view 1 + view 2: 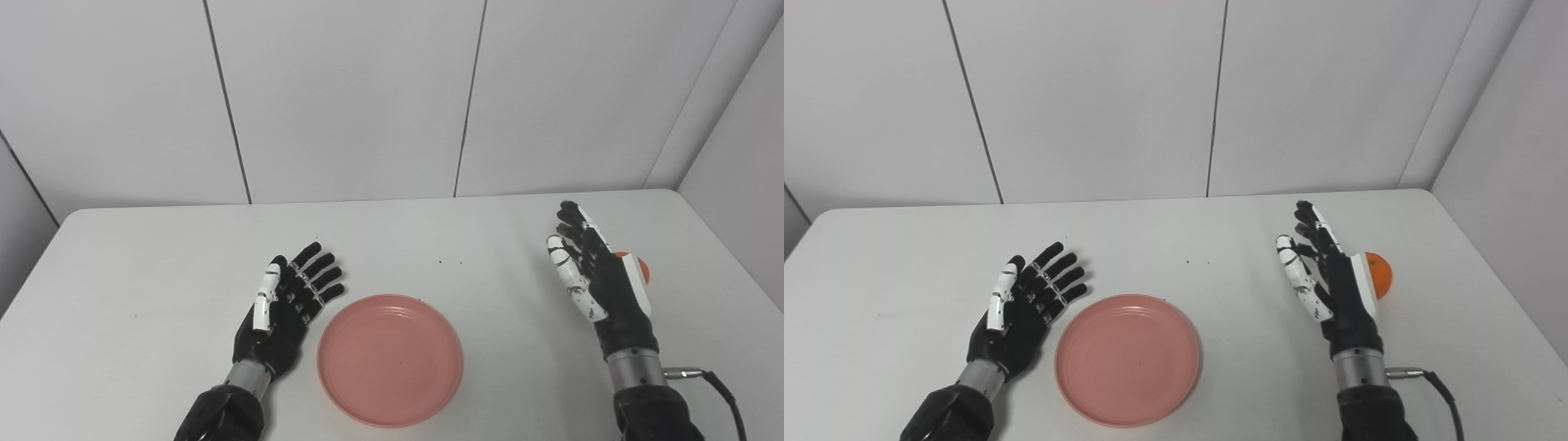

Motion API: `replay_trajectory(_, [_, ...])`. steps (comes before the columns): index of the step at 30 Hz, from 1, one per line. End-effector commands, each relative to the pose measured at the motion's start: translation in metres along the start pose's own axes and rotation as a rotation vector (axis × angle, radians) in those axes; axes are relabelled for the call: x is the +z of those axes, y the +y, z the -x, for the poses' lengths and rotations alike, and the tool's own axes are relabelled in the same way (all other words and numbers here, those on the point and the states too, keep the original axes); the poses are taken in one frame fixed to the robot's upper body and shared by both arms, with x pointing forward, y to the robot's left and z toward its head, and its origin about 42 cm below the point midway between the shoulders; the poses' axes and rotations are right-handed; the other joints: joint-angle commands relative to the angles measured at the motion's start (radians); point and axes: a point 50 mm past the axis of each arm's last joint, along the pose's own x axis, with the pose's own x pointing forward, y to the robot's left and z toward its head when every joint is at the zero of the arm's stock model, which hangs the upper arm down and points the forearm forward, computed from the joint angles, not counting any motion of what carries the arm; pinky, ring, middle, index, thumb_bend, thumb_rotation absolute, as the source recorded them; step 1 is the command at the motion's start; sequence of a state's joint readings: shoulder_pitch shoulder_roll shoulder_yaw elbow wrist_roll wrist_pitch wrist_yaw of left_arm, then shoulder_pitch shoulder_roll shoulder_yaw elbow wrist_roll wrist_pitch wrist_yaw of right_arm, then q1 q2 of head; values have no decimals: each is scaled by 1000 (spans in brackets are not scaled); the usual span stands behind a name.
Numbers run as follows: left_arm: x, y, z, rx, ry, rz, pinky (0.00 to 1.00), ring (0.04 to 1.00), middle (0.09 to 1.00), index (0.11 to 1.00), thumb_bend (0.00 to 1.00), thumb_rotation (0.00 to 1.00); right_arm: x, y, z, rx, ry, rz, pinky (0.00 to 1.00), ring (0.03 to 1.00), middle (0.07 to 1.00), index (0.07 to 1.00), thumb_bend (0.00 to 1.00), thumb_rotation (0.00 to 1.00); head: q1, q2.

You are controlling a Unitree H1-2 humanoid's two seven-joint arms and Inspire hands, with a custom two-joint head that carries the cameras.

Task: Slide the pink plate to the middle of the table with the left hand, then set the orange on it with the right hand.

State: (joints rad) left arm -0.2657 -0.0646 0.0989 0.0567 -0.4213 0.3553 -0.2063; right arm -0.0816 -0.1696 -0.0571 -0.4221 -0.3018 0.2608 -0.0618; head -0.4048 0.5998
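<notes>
The pink plate [389, 358] lies flat on the white table [153, 257], near the front edge at about the middle. My left hand [288, 306] lies palm up just left of the plate, fingers spread, open and empty. The orange [1379, 275] sits on the table at the right, half hidden behind my right hand; only a sliver of the orange shows in the left eye view [640, 267]. My right hand [1332, 282] stands edge-on with fingers pointing away, open and empty, just left of the orange.
A black cable [719, 386] hangs from the right wrist. A few small dark specks [450, 263] lie on the table beyond the plate. White wall panels close the back and right side.
</notes>
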Motion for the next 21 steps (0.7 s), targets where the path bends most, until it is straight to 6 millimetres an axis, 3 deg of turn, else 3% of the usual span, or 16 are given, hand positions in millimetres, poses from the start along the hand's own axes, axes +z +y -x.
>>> replay_trajectory(1, [-1, 6, 2, -1, -16, 14, 777, 804, 811, 807, 326, 1000, 17, -14, -10, -77, -93, 132, 764, 842, 865, 874, 552, 806, 1, 0])
replay_trajectory(4, [-3, 11, 4, -10, -16, 28, 783, 811, 818, 813, 325, 1000, 21, -24, -14, -107, -123, 242, 775, 840, 866, 881, 592, 826, -26, -11])
replay_trajectory(14, [-5, 29, 5, -14, -21, 51, 772, 806, 813, 810, 318, 1000, 31, -50, -26, -191, -156, 473, 718, 808, 844, 847, 714, 614, -55, -36])
replay_trajectory(21, [-4, 34, 8, -10, -17, 55, 772, 807, 813, 807, 310, 1000, 24, -64, -35, -198, -103, 557, 743, 837, 873, 863, 793, 498, -74, -47])
